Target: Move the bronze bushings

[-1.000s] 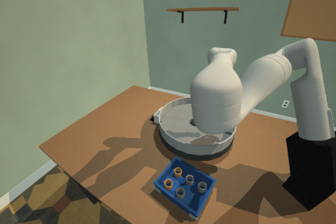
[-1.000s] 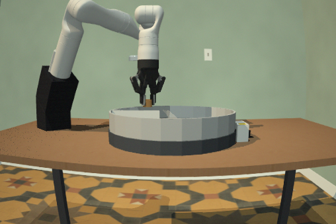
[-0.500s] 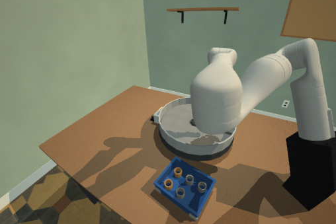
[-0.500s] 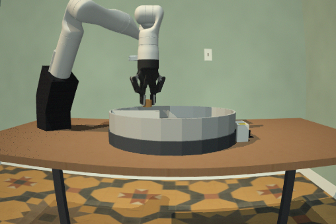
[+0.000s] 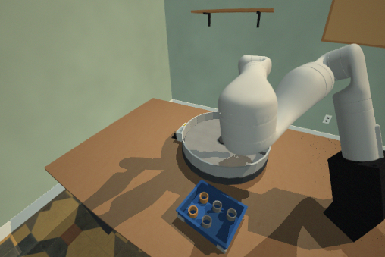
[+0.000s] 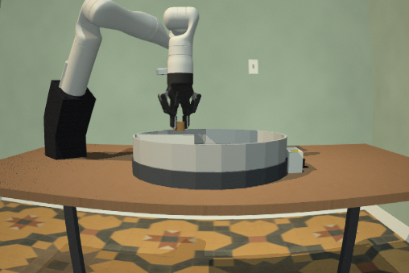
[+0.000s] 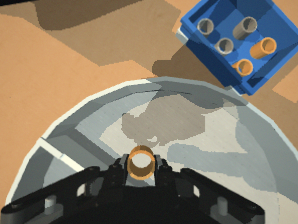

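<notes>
My gripper [image 6: 179, 123] [image 7: 141, 162] is shut on a bronze bushing [image 6: 180, 126] [image 7: 141, 174]. The bushing is upright, open end up, above the turntable disc [image 5: 201, 138] [image 7: 220, 135] at about the height of its wall's rim. The arm hides it in the top view and partly covers the dark hub [image 5: 221, 140]. In the blue crate [image 5: 220, 226] [image 7: 210, 56] stand one bronze bushing [image 5: 204, 202] [image 7: 244, 74] nearer the turntable, another bronze bushing [image 5: 192, 216] [image 7: 260, 51], and three steel bushings, one steel bushing [image 5: 217, 210] near the middle.
A raised wall [image 6: 201, 156] rings the disc. A pale-topped divider [image 7: 62, 156] crosses part of the disc, left of the gripper in the wrist view. A small pale box [image 5: 181, 133] [image 6: 295, 161] sits on the turntable's outer side. The crate stands close beside the turntable.
</notes>
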You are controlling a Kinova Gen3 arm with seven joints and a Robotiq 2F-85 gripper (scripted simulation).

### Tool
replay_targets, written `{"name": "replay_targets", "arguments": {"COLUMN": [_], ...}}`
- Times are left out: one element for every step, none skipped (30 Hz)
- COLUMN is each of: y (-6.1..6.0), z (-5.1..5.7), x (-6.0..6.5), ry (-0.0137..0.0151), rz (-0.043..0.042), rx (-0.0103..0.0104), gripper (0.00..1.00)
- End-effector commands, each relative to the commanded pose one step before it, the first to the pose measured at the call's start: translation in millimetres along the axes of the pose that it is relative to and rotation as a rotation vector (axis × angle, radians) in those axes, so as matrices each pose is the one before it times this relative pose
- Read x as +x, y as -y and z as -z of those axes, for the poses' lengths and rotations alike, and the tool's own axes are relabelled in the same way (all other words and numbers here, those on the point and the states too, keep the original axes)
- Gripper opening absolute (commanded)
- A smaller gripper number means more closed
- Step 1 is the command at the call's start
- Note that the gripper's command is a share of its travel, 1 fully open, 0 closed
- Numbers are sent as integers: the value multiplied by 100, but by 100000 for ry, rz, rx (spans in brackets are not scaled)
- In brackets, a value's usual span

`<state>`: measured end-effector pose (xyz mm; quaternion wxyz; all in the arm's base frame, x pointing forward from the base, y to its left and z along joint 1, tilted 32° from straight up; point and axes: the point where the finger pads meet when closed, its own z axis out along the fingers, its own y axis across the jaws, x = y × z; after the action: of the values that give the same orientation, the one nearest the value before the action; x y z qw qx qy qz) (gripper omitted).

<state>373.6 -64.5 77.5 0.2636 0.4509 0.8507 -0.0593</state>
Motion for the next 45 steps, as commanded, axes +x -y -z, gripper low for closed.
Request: {"name": "replay_targets", "arguments": {"y": [22, 0, 0, 0, 0, 0, 0, 0, 0, 0, 0, 0, 0, 0, 0, 0, 0, 0, 0, 0, 0, 0, 0, 0, 0, 0, 0, 0, 0, 0, 0, 0, 0, -1, -2, -3, -4, -5, -7, -8, -9, -11, 0, 0, -13], "z": [-82, 0, 0, 0, 0, 0, 0, 0, 0, 0, 0, 0, 0, 0, 0, 0, 0, 0, 0, 0, 0, 0, 0, 0, 0, 0, 0, 0, 0, 0, 0, 0, -3, -7, -14, -22, -31, -41, -52, -64, -76, -88, 0, 0, -100], "x": [-55, 0, 0, 0, 0, 0, 0, 0, 0, 0, 0, 0, 0, 0, 0, 0, 0, 0, 0, 0, 0, 0, 0, 0, 0, 0, 0, 0, 0, 0, 0, 0, 0, 0, -1, -1, -1, -1, -2, -2, -2, -2, 0, 0, -3], "ry": [245, 0, 0, 0, 0, 0, 0, 0, 0, 0, 0, 0, 0, 0, 0, 0, 0, 0, 0, 0, 0, 0, 0, 0, 0, 0, 0, 0, 0, 0, 0, 0, 0, 0, -1, -1, -2, -2, -3, -4, -5, -6, 0, 0, -7], "rz": [-208, 0, 0, 0, 0, 0, 0, 0, 0, 0, 0, 0, 0, 0, 0, 0, 0, 0, 0, 0, 0, 0, 0, 0, 0, 0, 0, 0, 0, 0, 0, 0, -2, -5, -9, -14, -20, -27, -34, -42, -50, -59, 0, 0, -70], "rx": [-244, 0, 0, 0, 0, 0, 0, 0, 0, 0, 0, 0, 0, 0, 0, 0, 0, 0, 0, 0, 0, 0, 0, 0, 0, 0, 0, 0, 0, 0, 0, 0, 0, 0, -1, -1, -2, -2, -3, -4, -4, -5, 0, 0, -6], "gripper": [0, 0, 0, 0, 0, 0, 0, 0, 0, 0, 0, 0, 0, 0, 0, 0, 0, 0, 0, 0, 0, 0, 0, 0, 0, 0, 0, 0, 0, 0, 0, 0, 0, 0, 0, 0, 0, 0, 0, 0, 0, 0, 0, 0, 0]}}
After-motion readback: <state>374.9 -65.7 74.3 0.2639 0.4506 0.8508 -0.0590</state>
